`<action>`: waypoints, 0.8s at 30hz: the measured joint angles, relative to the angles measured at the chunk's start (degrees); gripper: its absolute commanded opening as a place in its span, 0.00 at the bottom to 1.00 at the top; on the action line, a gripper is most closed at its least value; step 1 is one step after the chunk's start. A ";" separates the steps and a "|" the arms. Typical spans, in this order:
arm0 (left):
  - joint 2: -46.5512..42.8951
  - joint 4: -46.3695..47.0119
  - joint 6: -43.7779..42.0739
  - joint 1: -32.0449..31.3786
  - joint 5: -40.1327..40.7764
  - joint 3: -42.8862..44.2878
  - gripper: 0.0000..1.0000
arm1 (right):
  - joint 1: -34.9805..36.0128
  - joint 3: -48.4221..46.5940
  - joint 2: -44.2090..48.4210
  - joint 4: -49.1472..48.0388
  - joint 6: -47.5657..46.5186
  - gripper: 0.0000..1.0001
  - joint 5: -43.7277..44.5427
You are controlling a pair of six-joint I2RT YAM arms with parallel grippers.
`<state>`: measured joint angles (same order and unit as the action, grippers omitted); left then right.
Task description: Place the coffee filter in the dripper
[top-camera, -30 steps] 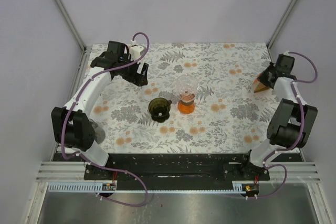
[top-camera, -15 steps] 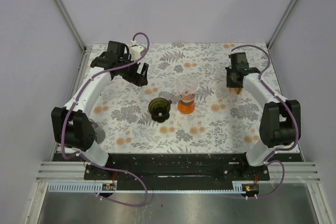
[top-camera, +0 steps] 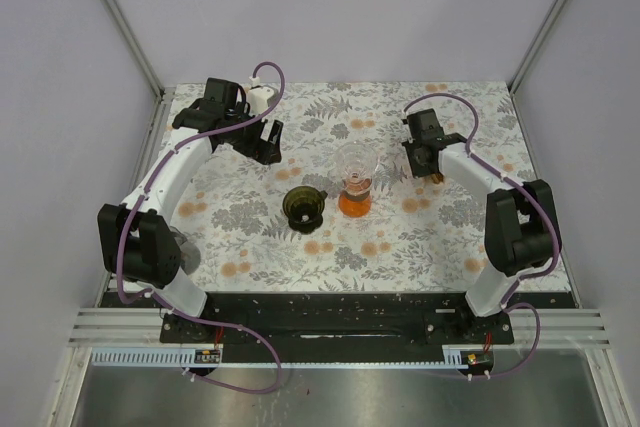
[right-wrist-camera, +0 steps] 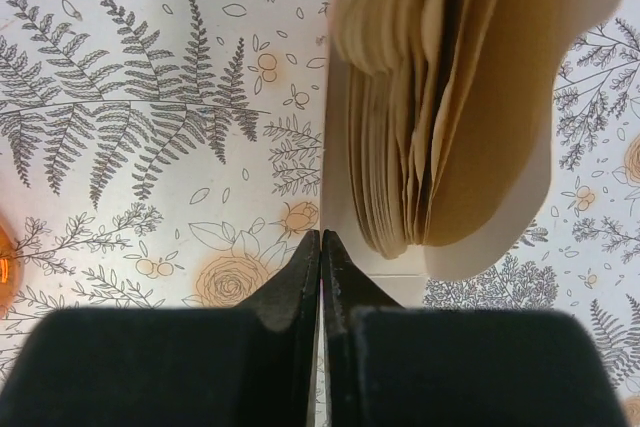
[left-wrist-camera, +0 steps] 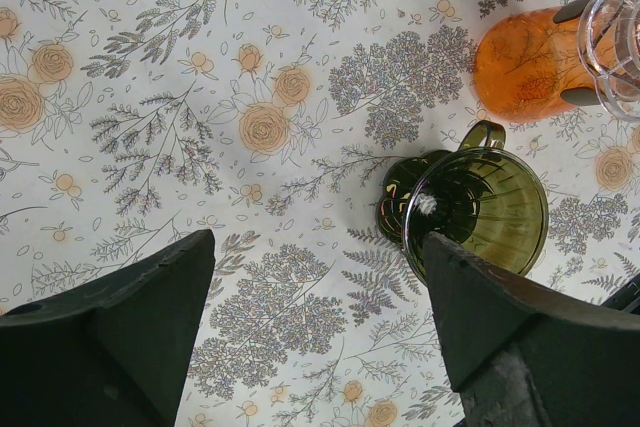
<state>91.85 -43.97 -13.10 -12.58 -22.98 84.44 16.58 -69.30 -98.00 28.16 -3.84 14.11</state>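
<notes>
The dark green glass dripper (top-camera: 304, 207) stands on the floral cloth left of centre. It also shows in the left wrist view (left-wrist-camera: 478, 209), upright and empty. My left gripper (top-camera: 266, 141) hovers behind and left of it, open and empty (left-wrist-camera: 320, 327). My right gripper (top-camera: 424, 159) is right of the orange carafe. In the right wrist view it (right-wrist-camera: 320, 237) is shut on the white edge of a sleeve that holds a stack of brown coffee filters (right-wrist-camera: 440, 97). A bit of brown filter (top-camera: 437, 175) shows under that gripper in the top view.
An orange carafe (top-camera: 354, 201) with a clear glass piece (top-camera: 355, 161) on top stands right of the dripper, between it and my right gripper. It also shows in the left wrist view (left-wrist-camera: 525, 62). Metal frame posts and walls bound the table.
My right arm has swung left from the table's right edge to near the carafe, carrying the filter stack. The left arm, dripper and carafe have not moved.
</notes>
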 measured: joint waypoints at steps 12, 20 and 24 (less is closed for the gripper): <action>0.00 -0.07 -0.15 0.00 0.00 0.00 0.88 | 0.31 -0.02 -0.11 0.22 1.33 0.33 -3.43; 0.00 -0.07 -0.24 0.00 -0.02 0.00 0.88 | 0.31 -0.13 1.14 0.59 2.05 0.34 -6.34; 0.00 -0.09 -0.42 0.00 -0.20 0.00 0.88 | 0.31 -0.44 2.89 1.14 2.23 0.34 -7.34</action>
<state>91.85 -44.05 -13.52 -12.58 -23.18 84.44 16.88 -69.73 -95.11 29.30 -1.61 6.76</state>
